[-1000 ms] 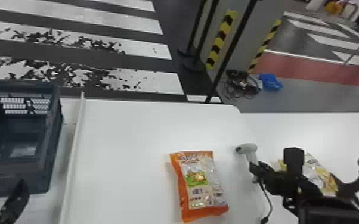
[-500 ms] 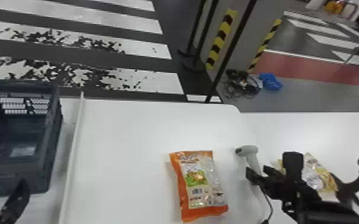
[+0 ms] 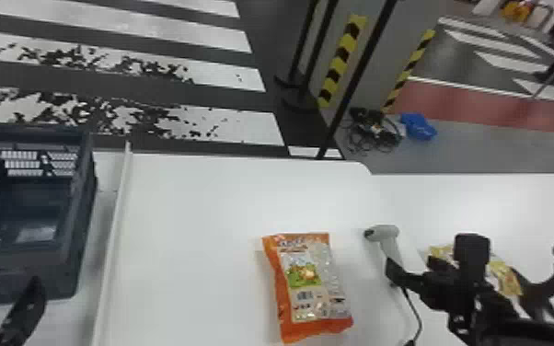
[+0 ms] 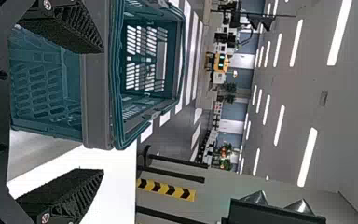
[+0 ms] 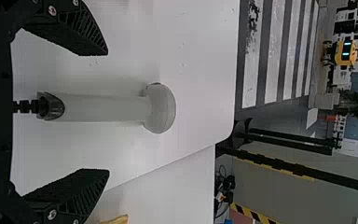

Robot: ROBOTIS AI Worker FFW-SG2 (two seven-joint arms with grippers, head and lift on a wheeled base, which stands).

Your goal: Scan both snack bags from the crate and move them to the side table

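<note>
Orange bag (image 3: 308, 285) lies label up; my open right fingers (image 3: 400, 276) straddle the scanner (image 3: 387, 233), my left fingers (image 3: 27, 308) gape near the crate (image 3: 71, 257).

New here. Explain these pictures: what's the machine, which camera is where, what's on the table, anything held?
A two-armed robot. The forward-and-down picture is from its head; the two sideways ones are from its wrists.

The white table holds an orange snack bag with a clear section and a grey pistol-shaped scanner. A yellow snack bag lies on the side table. A dark slatted plastic crate is at left.

Nothing's held: left gripper open beside the crate, right gripper open around the scanner's handle.
</note>
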